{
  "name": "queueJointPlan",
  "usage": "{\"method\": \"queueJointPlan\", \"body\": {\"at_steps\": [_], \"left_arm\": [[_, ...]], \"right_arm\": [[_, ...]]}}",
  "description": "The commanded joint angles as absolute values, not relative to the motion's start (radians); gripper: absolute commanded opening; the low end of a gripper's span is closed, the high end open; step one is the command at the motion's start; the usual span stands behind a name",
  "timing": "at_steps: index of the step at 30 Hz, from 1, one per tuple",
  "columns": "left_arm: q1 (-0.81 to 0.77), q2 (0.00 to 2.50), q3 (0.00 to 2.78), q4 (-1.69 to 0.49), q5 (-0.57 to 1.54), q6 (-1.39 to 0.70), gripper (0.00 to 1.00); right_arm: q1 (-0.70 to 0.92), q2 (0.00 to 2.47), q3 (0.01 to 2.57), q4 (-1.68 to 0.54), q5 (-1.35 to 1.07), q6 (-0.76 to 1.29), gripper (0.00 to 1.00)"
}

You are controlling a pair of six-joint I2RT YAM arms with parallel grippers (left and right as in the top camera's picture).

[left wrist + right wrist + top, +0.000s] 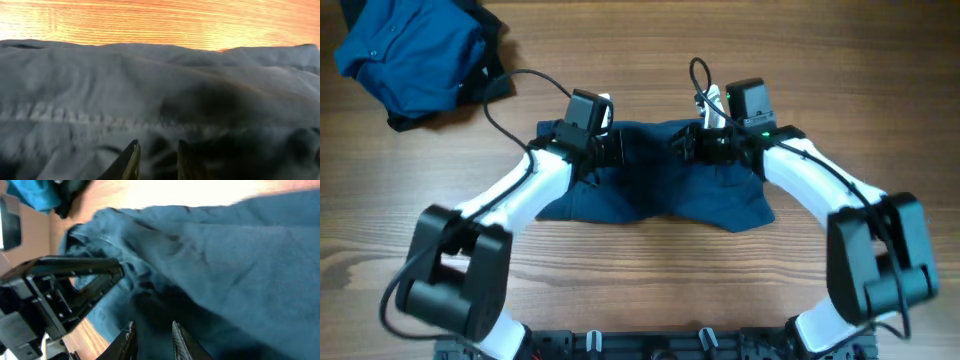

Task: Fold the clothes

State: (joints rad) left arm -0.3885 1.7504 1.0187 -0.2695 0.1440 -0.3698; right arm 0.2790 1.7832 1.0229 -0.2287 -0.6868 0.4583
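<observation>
Overhead, what takes up the bench [650, 290]?

Mostly the navy shorts [650, 200], spread at its centre between the two arms, leg ends toward the near edge. The cloth is rumpled, with a stitched seam running across it. A brighter blue shirt [410, 55] lies bunched at the far left corner, well apart.

And each gripper?

The left gripper [157, 162] is nearly closed, not yet pinching the shorts. The right gripper [152, 340] shows a narrow gap over the same cloth; I cannot tell whether it grips.
</observation>
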Motion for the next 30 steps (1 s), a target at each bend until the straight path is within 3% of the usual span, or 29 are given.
{"method": "queueJointPlan", "body": {"at_steps": [1,13,15,20,30], "left_arm": [[-0.358,1.813,1.016,-0.241,0.183,-0.371,0.23],[-0.212,1.898,1.016,-0.212,0.109,-0.198,0.24],[-0.18,1.898,1.016,-0.204,0.109,-0.142,0.28],[-0.119,1.897,1.016,-0.173,0.061,-0.118,0.35],[-0.095,1.814,1.016,-0.097,-0.009,-0.115,0.36]], "right_arm": [[0.282,1.859,1.026,-0.217,-0.726,0.482,0.24],[0.268,1.917,1.026,-0.263,-0.222,0.498,0.31],[0.253,1.917,1.026,-0.266,-0.155,0.498,0.31],[0.192,1.914,1.028,-0.271,-0.043,0.497,0.31],[0.091,1.777,1.118,-0.466,0.154,0.494,0.34]]}}
